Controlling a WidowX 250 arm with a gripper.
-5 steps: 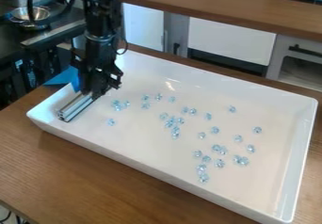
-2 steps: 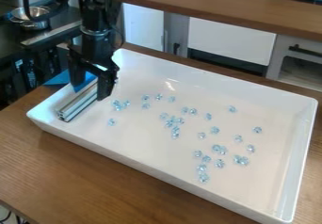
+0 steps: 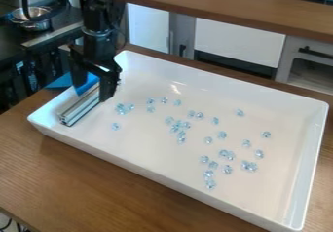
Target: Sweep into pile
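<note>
Left side first. Blue sheet [image 3: 60, 82] beyond the left end of the white tray [image 3: 48, 111]; more blue shows by my fingers, but whether it is one piece, or joined to the bar, I cannot tell. Metal bar [image 3: 79, 110], presumably my sweeper, lies inside the tray along that end. Its long axis runs from the near left corner up and rightward, under me.

My claw [image 3: 93, 93]: released, fingers spread over the bar's far half, one to each side by the look of it. Bulk of the bar lies toward the near left from me. Judgement: a grip across its width needs only closing, perhaps a little lowering first. Contact, and the gap beneath me, unclear; the bar's far end is hidden behind my right-hand finger.

Rightward: clear beads [image 3: 176, 126] scattered over the tray floor, from just right of the bar across the middle and right. No single pile; sweeping not begun, I judge.
</note>
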